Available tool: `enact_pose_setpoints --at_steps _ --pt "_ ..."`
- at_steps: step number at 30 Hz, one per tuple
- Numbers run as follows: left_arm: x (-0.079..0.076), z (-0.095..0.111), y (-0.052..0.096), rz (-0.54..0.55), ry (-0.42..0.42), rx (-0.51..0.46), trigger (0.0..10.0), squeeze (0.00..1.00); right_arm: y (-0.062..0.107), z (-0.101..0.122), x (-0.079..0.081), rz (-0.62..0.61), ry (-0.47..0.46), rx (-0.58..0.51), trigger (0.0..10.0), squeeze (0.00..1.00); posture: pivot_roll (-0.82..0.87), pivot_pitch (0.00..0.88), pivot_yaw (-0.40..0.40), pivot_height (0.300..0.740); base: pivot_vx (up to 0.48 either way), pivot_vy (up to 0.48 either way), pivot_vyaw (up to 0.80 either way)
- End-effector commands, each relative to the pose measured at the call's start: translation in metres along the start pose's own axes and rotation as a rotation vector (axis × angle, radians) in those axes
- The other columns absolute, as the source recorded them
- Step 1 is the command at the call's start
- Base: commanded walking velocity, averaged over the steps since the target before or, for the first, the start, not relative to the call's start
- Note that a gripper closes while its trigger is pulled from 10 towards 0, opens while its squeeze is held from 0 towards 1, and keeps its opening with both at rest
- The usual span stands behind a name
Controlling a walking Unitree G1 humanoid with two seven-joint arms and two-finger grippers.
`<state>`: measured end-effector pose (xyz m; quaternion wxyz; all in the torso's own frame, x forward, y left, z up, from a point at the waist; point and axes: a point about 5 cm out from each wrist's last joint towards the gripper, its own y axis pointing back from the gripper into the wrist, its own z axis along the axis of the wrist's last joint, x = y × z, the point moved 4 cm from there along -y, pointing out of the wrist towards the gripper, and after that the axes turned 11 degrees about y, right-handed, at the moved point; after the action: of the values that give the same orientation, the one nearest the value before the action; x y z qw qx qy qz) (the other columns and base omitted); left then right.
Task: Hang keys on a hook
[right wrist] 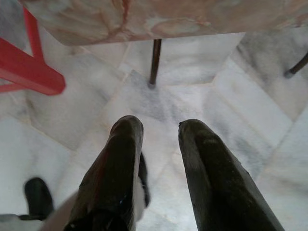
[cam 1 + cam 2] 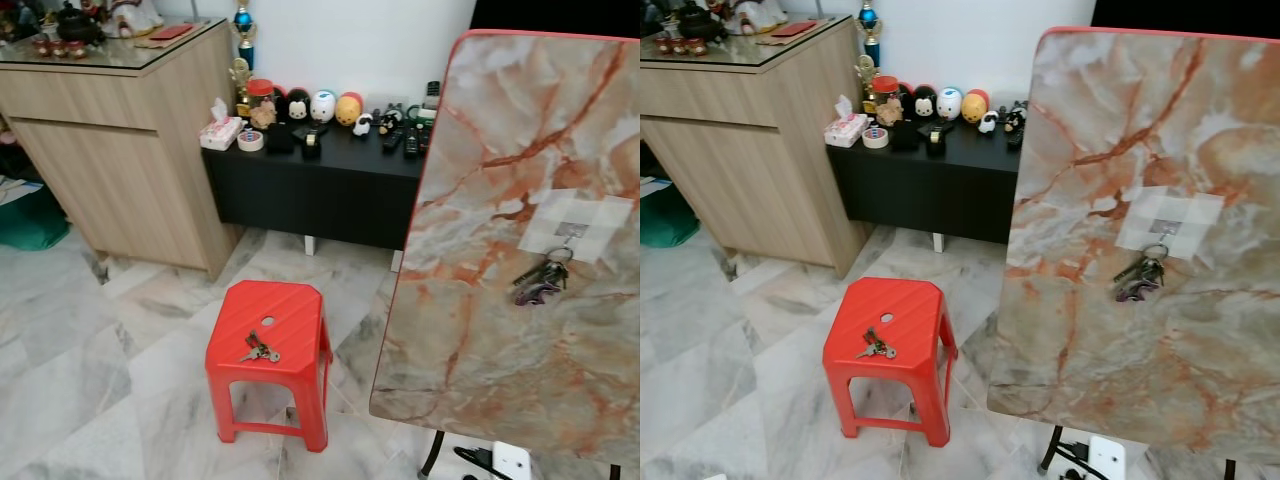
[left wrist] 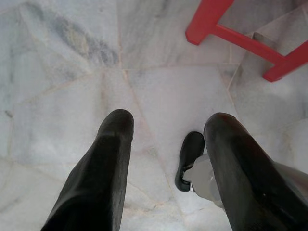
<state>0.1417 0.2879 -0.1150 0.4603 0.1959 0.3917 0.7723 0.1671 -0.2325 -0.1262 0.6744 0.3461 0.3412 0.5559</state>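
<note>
A small bunch of keys (image 2: 259, 350) lies on top of a red plastic stool (image 2: 300, 310) on the marble floor. To its right stands an upright marble-patterned board (image 2: 500, 330) with a hook (image 2: 570, 232) on a pale taped patch. A second bunch of keys (image 2: 541, 280) hangs from that hook. My left gripper (image 3: 166, 132) hangs open above the floor near the stool's legs (image 3: 240, 41). Also pointing down at the floor, my right gripper (image 1: 161, 130) is open below the board's lower edge (image 1: 144, 29), with nothing between its fingers.
A black low cabinet (image 2: 320, 190) with toys, tape and a tissue box stands against the back wall. A wooden sideboard (image 2: 120, 150) is at the left. The board's thin black legs (image 1: 154, 62) and a white power strip (image 2: 505, 462) sit on the floor.
</note>
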Motion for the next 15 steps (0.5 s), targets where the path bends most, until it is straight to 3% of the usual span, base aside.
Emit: enact_pose_setpoints --at_steps 1,5,7,9,15 --pt "0.006 -0.003 0.001 0.011 -0.026 0.025 10.0 0.0 0.002 -0.004 -0.008 -0.009 -0.006 0.006 10.0 0.0 0.02 0.0 -0.006 0.74 0.0 0.341 0.0" --pt "0.007 -0.001 0.001 0.012 -0.029 0.021 10.0 0.0 0.007 -0.013 -0.036 -0.041 -0.025 0.017 10.0 0.0 0.02 0.0 -0.004 0.74 0.0 0.341 0.0" --pt "0.008 0.0 0.001 0.011 -0.03 0.021 10.0 0.0 0.008 -0.015 -0.039 -0.045 -0.026 0.022 10.0 0.0 0.02 0.0 -0.001 0.74 0.0 0.345 0.0" --pt "0.008 0.0 0.001 0.011 -0.033 0.019 10.0 0.0 0.008 -0.024 -0.024 -0.029 -0.024 0.038 10.0 0.0 0.02 0.0 -0.001 0.74 0.0 0.343 0.0" --pt "0.008 0.001 0.001 0.009 -0.035 0.018 10.0 0.0 0.007 -0.031 -0.009 -0.013 -0.023 0.05 10.0 0.0 0.03 0.0 0.001 0.74 0.0 0.342 0.0"
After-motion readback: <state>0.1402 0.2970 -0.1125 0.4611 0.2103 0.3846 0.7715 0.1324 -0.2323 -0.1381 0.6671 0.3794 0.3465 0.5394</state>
